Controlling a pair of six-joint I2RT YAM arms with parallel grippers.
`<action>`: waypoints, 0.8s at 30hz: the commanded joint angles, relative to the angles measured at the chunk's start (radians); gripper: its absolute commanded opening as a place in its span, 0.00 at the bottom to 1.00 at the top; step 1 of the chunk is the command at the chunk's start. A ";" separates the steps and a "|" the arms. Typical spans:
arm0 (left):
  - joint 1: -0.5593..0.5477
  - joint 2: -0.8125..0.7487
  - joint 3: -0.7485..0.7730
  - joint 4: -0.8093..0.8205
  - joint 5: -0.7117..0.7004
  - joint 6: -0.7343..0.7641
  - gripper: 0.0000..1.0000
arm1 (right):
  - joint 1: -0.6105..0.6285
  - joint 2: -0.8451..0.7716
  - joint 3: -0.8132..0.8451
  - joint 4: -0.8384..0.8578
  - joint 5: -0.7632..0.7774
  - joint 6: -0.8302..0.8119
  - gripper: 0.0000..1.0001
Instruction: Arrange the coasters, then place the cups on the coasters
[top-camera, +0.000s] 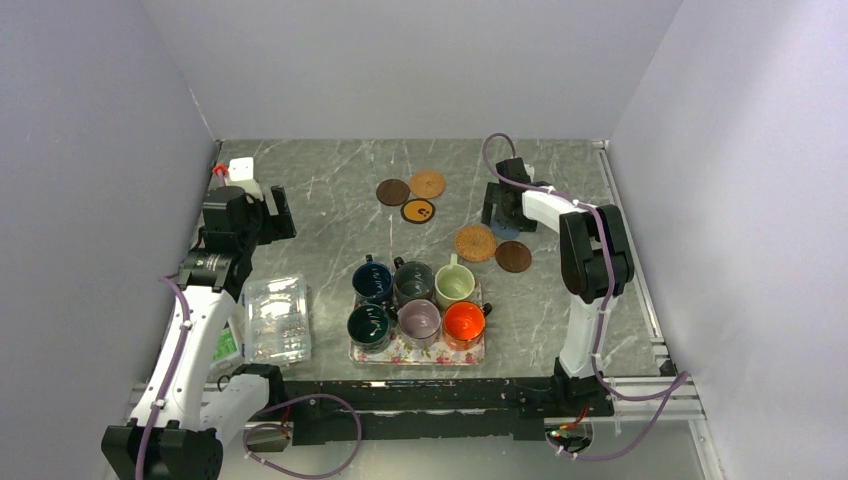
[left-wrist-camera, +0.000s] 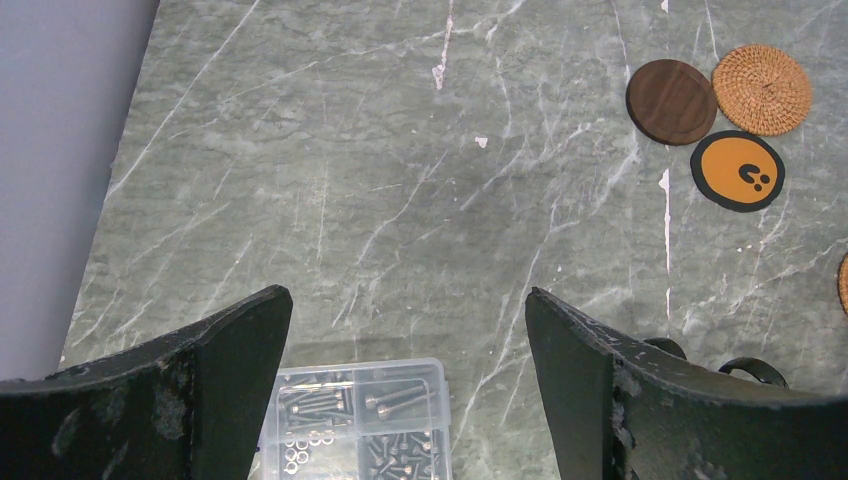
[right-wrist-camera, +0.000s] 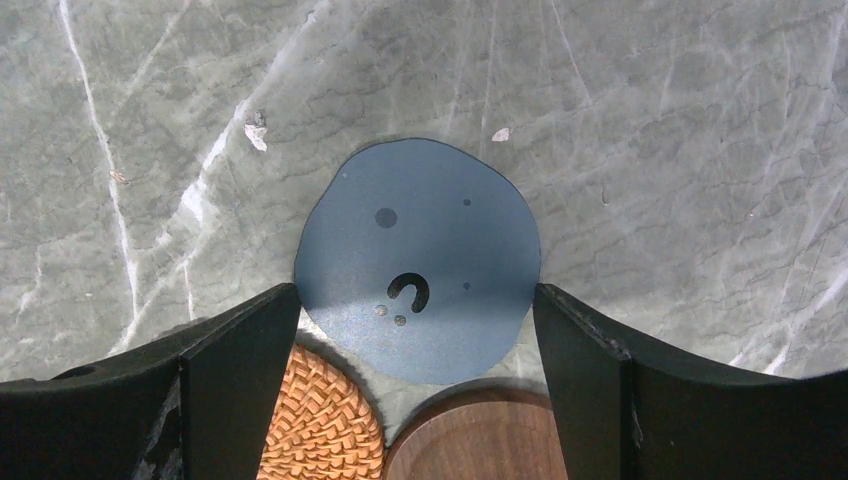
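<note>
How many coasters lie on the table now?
6. Far group: dark brown coaster, tan woven coaster, orange coaster. Right group: second woven coaster, second brown coaster, blue coaster below the right end effector.

Desk (left-wrist-camera: 400, 200): grey-green marble-look top w/ white veins, smooth, low sheen. Far coasters: wood coaster (left-wrist-camera: 671, 101), dark, smooth, fine grain, satin; woven coaster (left-wrist-camera: 762, 89), tan rattan-type weave, rough; orange-faced coaster (left-wrist-camera: 738, 171), flat, matt, black rim. At right, blue coaster (right-wrist-camera: 420, 240): smooth, matt, faint speckle. All cups (top-camera: 419, 318): glossy glaze, ceramic-looking. Floral tray (top-camera: 415, 354): printed, finish can't tell. Clear box (top-camera: 276, 318): transparent glossy plastic w/ metal screws (left-wrist-camera: 390, 400) inside. Both left gripper (left-wrist-camera: 408, 305) & right gripper (right-wrist-camera: 415, 295): black, matt, plastic-looking, scuffed w/ pale flecks.
</note>
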 joint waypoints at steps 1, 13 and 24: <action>0.004 -0.010 -0.001 0.025 0.002 0.000 0.94 | 0.014 -0.003 -0.010 -0.088 -0.019 -0.023 0.91; 0.003 -0.013 -0.003 0.028 0.005 0.000 0.94 | 0.016 -0.032 0.079 -0.117 0.015 -0.053 1.00; 0.004 -0.012 -0.004 0.027 -0.004 0.001 0.94 | 0.016 -0.139 0.124 -0.137 -0.028 -0.086 0.99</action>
